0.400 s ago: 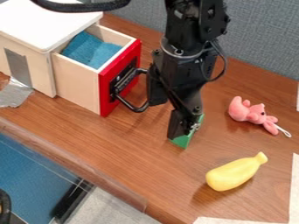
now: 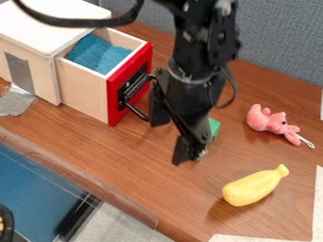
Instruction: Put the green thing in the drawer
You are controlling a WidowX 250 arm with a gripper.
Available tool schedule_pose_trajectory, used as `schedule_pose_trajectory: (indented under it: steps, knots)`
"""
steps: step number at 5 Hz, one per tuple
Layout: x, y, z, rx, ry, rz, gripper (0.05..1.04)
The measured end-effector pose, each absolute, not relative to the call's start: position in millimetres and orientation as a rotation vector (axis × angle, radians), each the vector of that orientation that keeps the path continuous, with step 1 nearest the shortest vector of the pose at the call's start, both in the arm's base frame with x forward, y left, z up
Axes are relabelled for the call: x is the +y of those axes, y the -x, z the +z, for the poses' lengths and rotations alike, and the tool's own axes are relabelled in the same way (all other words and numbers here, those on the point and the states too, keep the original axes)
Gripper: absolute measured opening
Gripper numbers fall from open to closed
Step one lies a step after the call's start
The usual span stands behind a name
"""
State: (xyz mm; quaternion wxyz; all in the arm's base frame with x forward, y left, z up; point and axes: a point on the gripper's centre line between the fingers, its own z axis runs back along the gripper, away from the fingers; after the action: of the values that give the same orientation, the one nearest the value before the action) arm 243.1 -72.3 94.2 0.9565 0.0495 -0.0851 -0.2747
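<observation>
Camera view, looking down at a slant: a brown wooden bench (image 2: pixel 126 163) has a grey fabric panel (image 2: pixel 277 45) along its back edge. The black robot arm (image 2: pixel 205 47) comes in from the top, with a black cable (image 2: pixel 82 22) looping to its left. Its gripper (image 2: pixel 189 153) hangs over the middle of the bench, to the right of an open drawer. The gripper is spread wide, not pinching anything.

The green thing (image 2: pixel 215 126) is partly hidden behind the gripper, well in from the bench's front edge. Its full shape and whether the gripper touches it are unclear.

The drawer (image 2: pixel 85 90) sticks out of a pale wooden cabinet (image 2: pixel 35 71) with a white top, at the bench's left end. It has a red front, a black handle (image 2: pixel 135 111) and a blue cloth (image 2: pixel 97 54) inside. Silver tape (image 2: pixel 16 101) lies on the bench beside the cabinet.

Toward the bench's right side, a pink plush toy (image 2: pixel 271 122) with a white loop lies on its side. Nearer the front corner lies a yellow, rounded object (image 2: pixel 249 189), narrowing to a stub.
</observation>
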Motion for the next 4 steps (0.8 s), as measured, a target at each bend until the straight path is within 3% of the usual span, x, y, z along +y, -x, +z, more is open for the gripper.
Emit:
schedule_pose_trajectory:
  steps: [2, 3, 4]
  knots:
    - [-79.0, -245.1, 96.6, -0.249, -0.147, -0.419, 1.001]
    - [-81.5, -248.2, 90.2, -0.24, -0.136, -0.391, 1.001]
    - [-77.2, -270.0, 78.1, -0.229, -0.085, -0.31, 1.001]
